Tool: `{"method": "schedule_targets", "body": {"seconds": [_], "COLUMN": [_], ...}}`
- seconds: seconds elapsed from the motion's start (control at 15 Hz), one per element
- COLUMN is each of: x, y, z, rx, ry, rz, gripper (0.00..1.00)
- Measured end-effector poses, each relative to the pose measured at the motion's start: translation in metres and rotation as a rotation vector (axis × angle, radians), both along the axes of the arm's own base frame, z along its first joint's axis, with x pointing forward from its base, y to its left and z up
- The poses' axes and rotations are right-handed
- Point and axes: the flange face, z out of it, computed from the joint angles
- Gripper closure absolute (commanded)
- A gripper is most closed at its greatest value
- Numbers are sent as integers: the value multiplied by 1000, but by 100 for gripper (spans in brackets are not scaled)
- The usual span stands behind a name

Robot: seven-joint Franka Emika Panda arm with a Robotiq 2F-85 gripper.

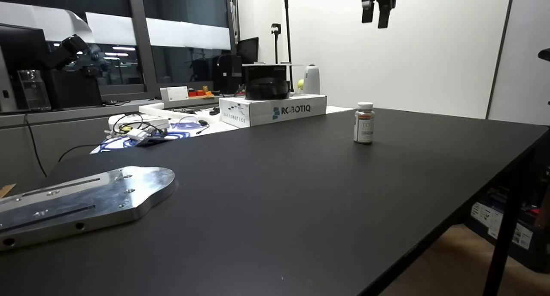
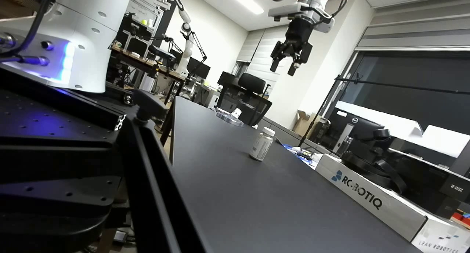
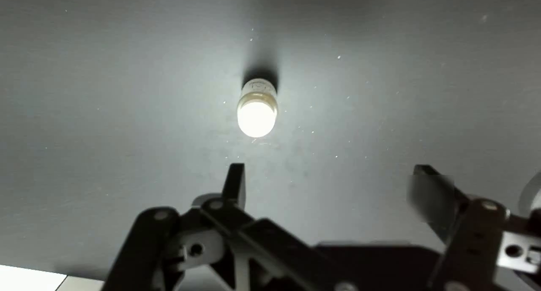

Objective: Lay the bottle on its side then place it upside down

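A small bottle with a white cap, a reddish-amber neck and a white printed label stands upright on the black table, cap up. It shows in both exterior views, as the bottle (image 1: 364, 126) and the bottle (image 2: 261, 146). In the wrist view the bottle (image 3: 258, 107) is seen from above, its cap overexposed, beyond the fingertips and left of the middle. My gripper (image 2: 282, 70) hangs high above the table, its fingers apart with nothing between them. The gripper (image 1: 375, 23) also shows at the top of an exterior view. The open gripper (image 3: 329, 167) fills the lower wrist view.
The black table (image 1: 266, 210) carries a silver metal plate (image 1: 142, 184) at one end. A long white Robotiq box (image 1: 288, 109) lies along the table's far side with dark items on it. Cables (image 1: 146, 135) lie beside it. The robot base (image 2: 73, 47) stands beside the table.
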Motion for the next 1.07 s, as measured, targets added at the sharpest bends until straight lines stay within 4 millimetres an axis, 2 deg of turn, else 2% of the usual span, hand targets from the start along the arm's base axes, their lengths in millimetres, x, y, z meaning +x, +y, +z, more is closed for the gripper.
{"method": "schedule_targets", "body": {"seconds": [0.27,0.47,0.73,1.07], "x": [49,69,78,73], "y": [-11,-17,-24,-29], "z": [-54,-91,-139,-184], "rx": [-16,-24,-39,-56], "ry": [16,56,126,206], "rz": [-123,-190,-262,-302], "gripper": [0,0,0,0]}}
